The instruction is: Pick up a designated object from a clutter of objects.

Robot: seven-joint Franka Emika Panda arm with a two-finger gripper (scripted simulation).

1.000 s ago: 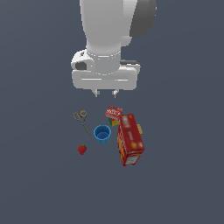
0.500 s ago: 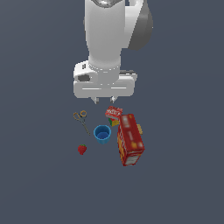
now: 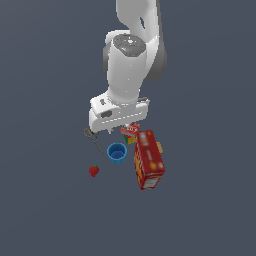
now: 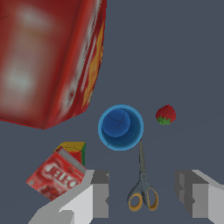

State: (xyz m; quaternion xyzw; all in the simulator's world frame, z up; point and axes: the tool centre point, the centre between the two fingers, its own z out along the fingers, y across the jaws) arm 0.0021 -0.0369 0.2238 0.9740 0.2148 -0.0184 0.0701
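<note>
The end effector has dropped lower since a second ago, fingers spread and empty above the scissors, the blue cup just ahead, ungrasped

White letters reading "JELL-O" show on the small red box, just beside the blue cup. The cracker box's print is too blurred to read.
</note>
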